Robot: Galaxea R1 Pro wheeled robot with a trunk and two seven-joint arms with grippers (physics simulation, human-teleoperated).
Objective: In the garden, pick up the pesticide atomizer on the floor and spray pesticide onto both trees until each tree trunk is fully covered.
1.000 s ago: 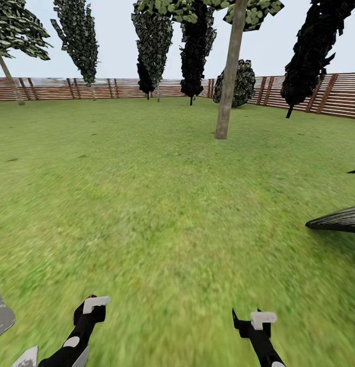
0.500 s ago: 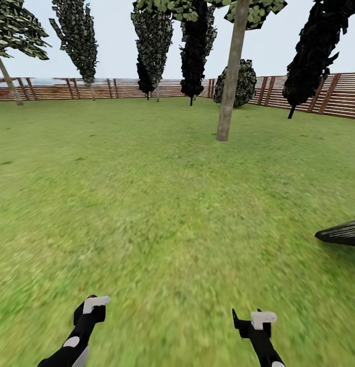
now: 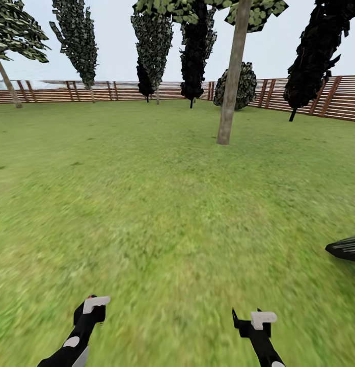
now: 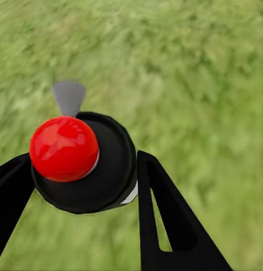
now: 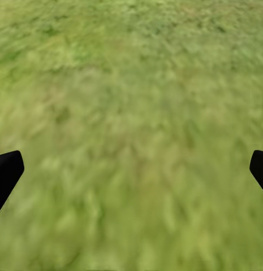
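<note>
The pesticide atomizer (image 4: 106, 169), a black bottle with a red top (image 4: 63, 148), sits between the black fingers of my left gripper (image 4: 80, 186), which is shut on it. In the head view that gripper (image 3: 90, 305) is low on the left, over the lawn. My right gripper (image 3: 252, 320) is low on the right; its wrist view has the fingertips far apart, open and empty (image 5: 131, 169). One tree trunk (image 3: 229, 92) rises ahead, slightly right, well beyond both grippers. A second tree (image 3: 8, 84) leans at the far left by the fence. No pesticide specks are visible.
Green lawn (image 3: 162, 204) stretches to a brown slat fence (image 3: 116, 90). Narrow dark columnar trees (image 3: 196, 51) and a round bush (image 3: 243, 84) stand along the fence. A dark striped leaf (image 3: 345, 248) juts in at the right edge.
The whole view has shifted as the camera moved forward: the near trunk and striped leaf sit lower in frame, and a grey slab at the lower left has left view. Both grippers keep their pose.
</note>
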